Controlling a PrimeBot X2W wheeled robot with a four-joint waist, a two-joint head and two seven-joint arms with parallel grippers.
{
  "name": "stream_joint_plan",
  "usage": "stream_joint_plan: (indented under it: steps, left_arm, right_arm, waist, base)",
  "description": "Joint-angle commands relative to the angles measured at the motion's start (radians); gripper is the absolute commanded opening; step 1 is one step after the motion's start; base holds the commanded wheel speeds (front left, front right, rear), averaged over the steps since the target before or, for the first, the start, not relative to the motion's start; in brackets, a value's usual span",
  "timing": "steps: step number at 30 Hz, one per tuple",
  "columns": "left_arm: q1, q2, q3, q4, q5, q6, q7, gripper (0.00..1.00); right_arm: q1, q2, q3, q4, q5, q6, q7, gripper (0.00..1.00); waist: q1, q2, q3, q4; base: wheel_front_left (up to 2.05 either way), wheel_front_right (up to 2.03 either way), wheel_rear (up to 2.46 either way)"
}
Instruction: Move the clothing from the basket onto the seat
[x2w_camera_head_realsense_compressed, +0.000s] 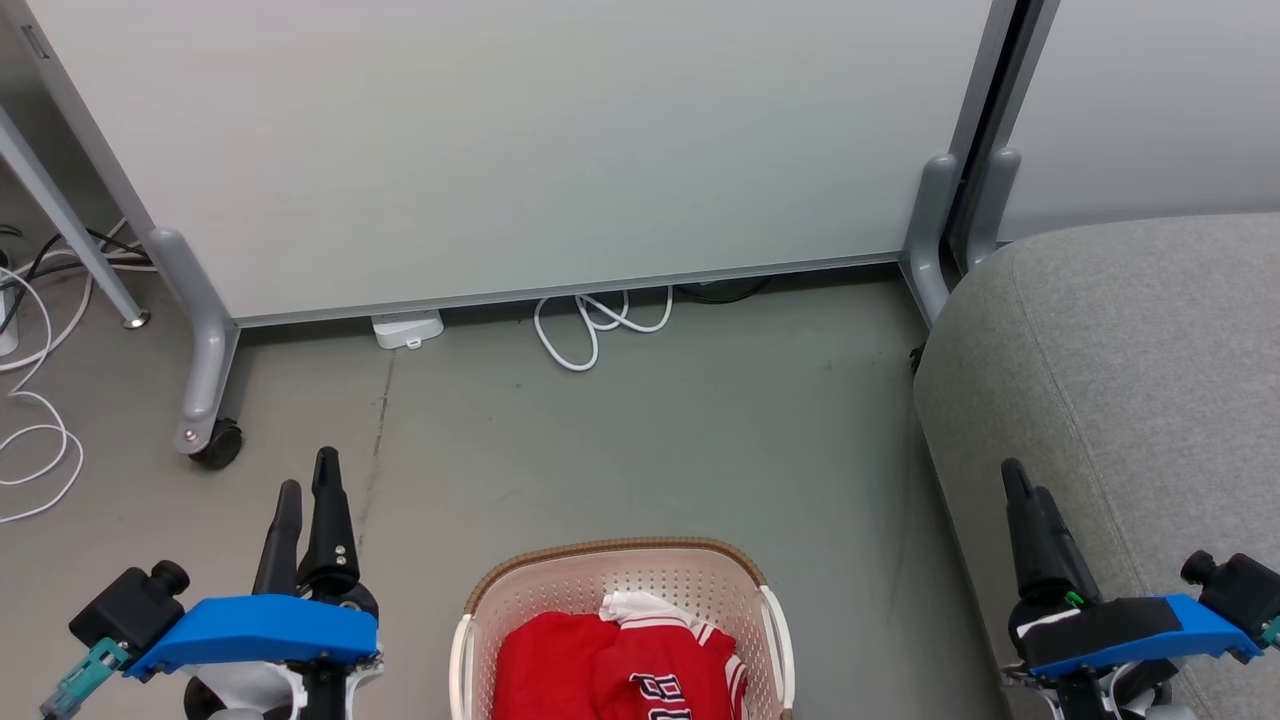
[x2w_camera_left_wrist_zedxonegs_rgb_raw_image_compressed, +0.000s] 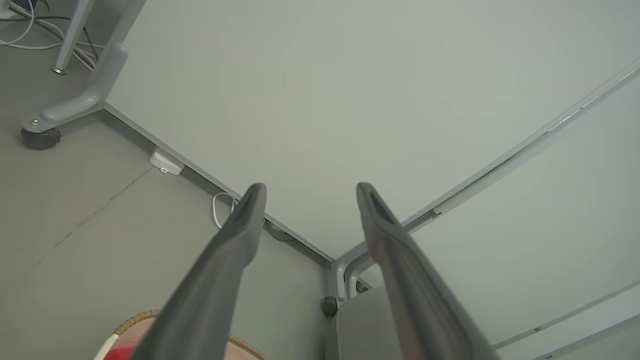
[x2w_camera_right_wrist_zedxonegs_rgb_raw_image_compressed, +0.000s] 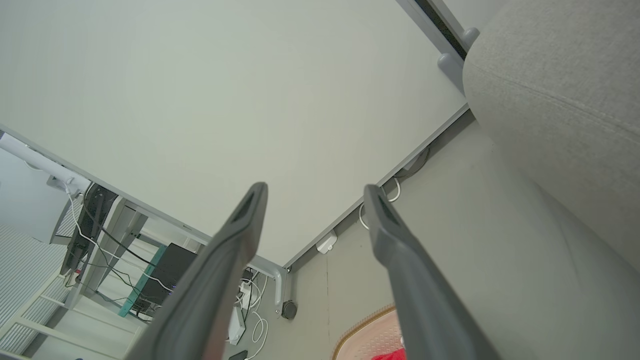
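- In the head view, we saw the basket (x2w_camera_head_realsense_compressed: 620, 565) standing on the floor (x2w_camera_head_realsense_compressed: 650, 430) at the bottom centre, with its brown rim towards the pale partition panel (x2w_camera_head_realsense_compressed: 500, 150).
- The clothing (x2w_camera_head_realsense_compressed: 600, 665) lay inside the basket. The jersey (x2w_camera_head_realsense_compressed: 670, 675), with striped trim and dark lettering, was on the right, and the plain red garment (x2w_camera_head_realsense_compressed: 545, 660) was touching it on the left.
- The seat (x2w_camera_head_realsense_compressed: 1130, 380) rose at the right, well apart from the basket, with nothing red on it.
- The left gripper (x2w_camera_head_realsense_compressed: 307, 473) hung over the floor to the left of the basket, and the right gripper (x2w_camera_head_realsense_compressed: 1025, 480) hung over the left edge of the seat. Neither touched the clothing.
- A white cable (x2w_camera_head_realsense_compressed: 600, 325) looped on the floor at the foot of the panel, and a castor (x2w_camera_head_realsense_compressed: 215, 445) stood at the left.
- In the left wrist view, the jaws stood wide apart with nothing between them. A piece of the basket rim with some red in it lay at the lower left, and a corner of the seat showed near the bottom.
- In the right wrist view, the jaws were likewise spread and empty. The seat filled the upper right, and the basket rim with a scrap of red sat at the bottom edge.
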Motion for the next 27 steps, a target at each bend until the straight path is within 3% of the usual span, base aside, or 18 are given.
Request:
stream_joint_plan:
  steps: [1, 27]
  left_arm:
    - [-0.027, 0.008, -0.008, -0.013, 0.038, 0.002, -0.012, 1.00]
    - [-0.040, 0.010, -0.075, 0.020, 0.395, 0.013, -0.089, 1.00]
  right_arm:
    - [-0.017, -0.006, 0.005, -0.015, -0.038, 0.001, -0.011, 1.00]
    - [-0.021, -0.008, 0.043, 0.010, -0.350, 0.002, -0.088, 1.00]
  waist:
    - [0.0000, -0.0001, 0.000, 0.000]
    - [-0.0001, -0.0001, 0.005, 0.007]
  base:
    - [0.00, 0.00, 0.00]
    - [0.00, 0.00, 0.00]
